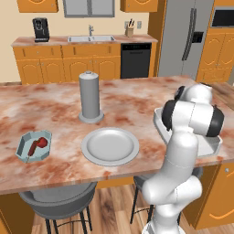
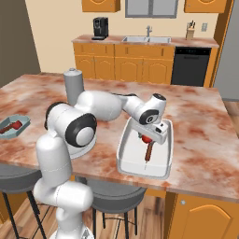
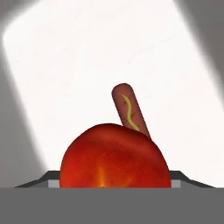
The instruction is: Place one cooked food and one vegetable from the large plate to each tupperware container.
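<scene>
My gripper [image 2: 147, 135] hangs low over the white rectangular tupperware container [image 2: 122, 156] and is shut on a round red vegetable [image 3: 114, 164], which shows as a red spot under the hand [image 2: 146, 138]. One brown cooked-food stick [image 3: 130, 111] lies on the container floor just in front of it [image 2: 149, 152]. The pale-blue octagonal tupperware container [image 1: 23, 148] at the far left holds another stick [image 1: 33, 148] and a red vegetable [image 1: 42, 142]. The large plate [image 1: 91, 148] sits bare at the counter's front middle.
An upright grey cylinder [image 1: 90, 98] stands behind the plate. My arm's elbow [image 1: 192, 116] covers much of the white container in the left base view. Grey stools [image 1: 59, 201] stand under the counter's front edge. Cabinets and a sink line the far wall.
</scene>
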